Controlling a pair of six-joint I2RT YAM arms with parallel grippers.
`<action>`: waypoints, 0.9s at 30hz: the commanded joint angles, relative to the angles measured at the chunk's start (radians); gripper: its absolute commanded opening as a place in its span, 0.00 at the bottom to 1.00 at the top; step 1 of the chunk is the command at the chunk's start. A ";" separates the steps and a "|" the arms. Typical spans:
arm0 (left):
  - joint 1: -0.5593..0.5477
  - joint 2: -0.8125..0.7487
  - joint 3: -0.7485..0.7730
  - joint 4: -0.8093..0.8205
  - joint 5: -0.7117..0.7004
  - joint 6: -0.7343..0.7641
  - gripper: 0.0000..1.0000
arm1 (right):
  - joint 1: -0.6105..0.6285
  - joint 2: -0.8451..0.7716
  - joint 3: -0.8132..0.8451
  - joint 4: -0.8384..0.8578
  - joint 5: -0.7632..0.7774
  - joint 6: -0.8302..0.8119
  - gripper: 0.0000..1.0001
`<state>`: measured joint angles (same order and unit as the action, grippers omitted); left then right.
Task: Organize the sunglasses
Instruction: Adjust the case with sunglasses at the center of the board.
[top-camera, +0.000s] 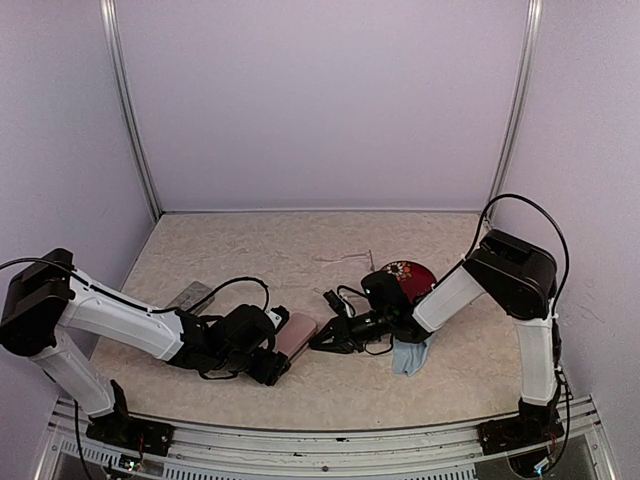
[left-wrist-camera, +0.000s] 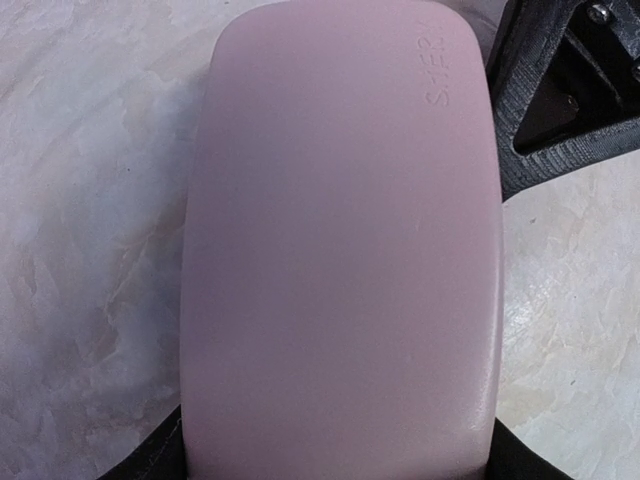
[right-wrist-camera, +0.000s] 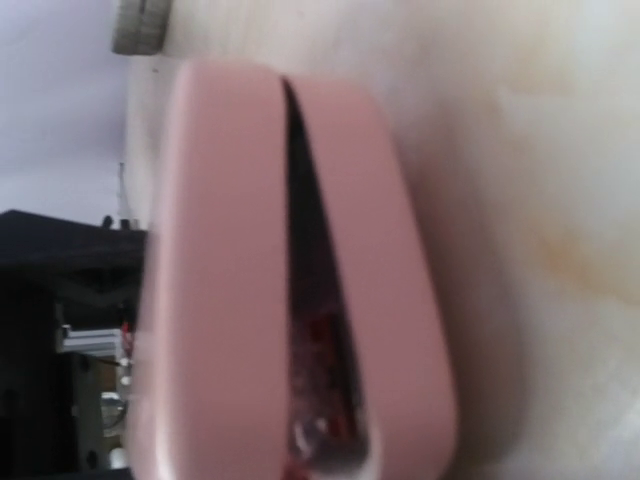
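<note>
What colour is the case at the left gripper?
Pale pink; the case shows best in the left wrist view.

On the beige marbled desk (top-camera: 225, 245), the near middle is crowded. An oblong pink hard case (top-camera: 300, 333) is hemmed in by the left gripper (top-camera: 281, 350), pressed against both its long sides, and the right gripper (top-camera: 328, 336) just beside its other end. The right side is blocked by a red flowered dome-shaped case (top-camera: 412, 277) and a crumpled light-blue cloth (top-camera: 410, 356). Bare room is left at the back left.
</note>
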<state>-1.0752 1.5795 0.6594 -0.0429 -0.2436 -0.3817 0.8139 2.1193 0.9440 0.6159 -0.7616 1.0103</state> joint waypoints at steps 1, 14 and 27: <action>-0.025 0.023 0.016 0.005 0.045 0.028 0.45 | -0.015 0.018 -0.011 0.165 -0.037 0.083 0.13; -0.025 0.025 0.017 0.009 0.046 0.021 0.45 | -0.020 -0.021 -0.022 0.108 0.030 0.073 0.13; -0.025 0.016 0.005 0.018 0.050 0.020 0.46 | -0.031 -0.050 -0.076 0.178 0.135 0.152 0.12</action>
<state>-1.0790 1.5852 0.6628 -0.0402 -0.2436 -0.3775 0.7979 2.0979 0.8745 0.7189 -0.6773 1.1282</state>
